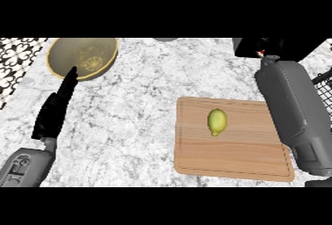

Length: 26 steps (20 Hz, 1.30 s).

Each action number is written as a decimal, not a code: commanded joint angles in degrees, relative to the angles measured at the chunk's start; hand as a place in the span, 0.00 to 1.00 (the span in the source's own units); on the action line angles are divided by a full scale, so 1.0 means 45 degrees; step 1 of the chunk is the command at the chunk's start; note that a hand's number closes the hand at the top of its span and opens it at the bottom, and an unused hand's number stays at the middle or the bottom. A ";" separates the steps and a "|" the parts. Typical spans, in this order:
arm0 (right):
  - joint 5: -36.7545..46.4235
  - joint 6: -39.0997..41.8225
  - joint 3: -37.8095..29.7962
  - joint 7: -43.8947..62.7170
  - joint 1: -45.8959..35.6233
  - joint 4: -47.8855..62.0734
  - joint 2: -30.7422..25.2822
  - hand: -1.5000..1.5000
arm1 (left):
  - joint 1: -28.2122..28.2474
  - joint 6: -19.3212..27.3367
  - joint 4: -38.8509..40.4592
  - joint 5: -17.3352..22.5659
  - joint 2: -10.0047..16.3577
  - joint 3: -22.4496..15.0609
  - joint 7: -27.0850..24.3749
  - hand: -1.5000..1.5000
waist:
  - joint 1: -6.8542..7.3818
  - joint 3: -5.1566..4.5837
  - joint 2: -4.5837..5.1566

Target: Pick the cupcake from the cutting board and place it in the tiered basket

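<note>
- You had a stone counter (pixel 123 114) filling nearly the whole view: white marble with grey veining.
- On your left, the counter's edge ran on a slant from the top down toward the left side.
- Beyond that edge you saw a strip of black-and-white patterned tile (pixel 14 61); whether it was floor or wall could not be told.
- At the top edge a small grey rounded shape (pixel 165 39) cut into the marble, too little showing to name.
- Light lay evenly over the stone, with soft shadows.

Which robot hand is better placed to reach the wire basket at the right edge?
The right robot hand: it is close to the basket. The left robot hand rests far off, at the left.
</note>
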 commanded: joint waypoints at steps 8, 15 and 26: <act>0.4393 -0.0396 -0.0179 0.2797 -0.3845 0.2680 -0.1578 1.00 | 0.0206 0.0168 0.0108 -0.0221 -0.0052 0.0188 0.0108 0.50 | -0.0475 -0.0002 -0.0197; 0.3863 0.0548 -0.1254 0.1666 -0.4887 0.3475 -0.2097 1.00 | 0.0289 -0.0347 0.0058 0.0214 0.0412 0.0988 0.0257 0.50 | -0.0794 0.0016 -0.0286; 0.4416 0.1239 -0.1408 -0.0175 -0.4272 0.5541 -0.4159 1.00 | 0.0490 0.0045 0.0035 -0.0359 -0.0317 0.0820 0.0029 0.50 | -0.0892 0.0014 -0.0275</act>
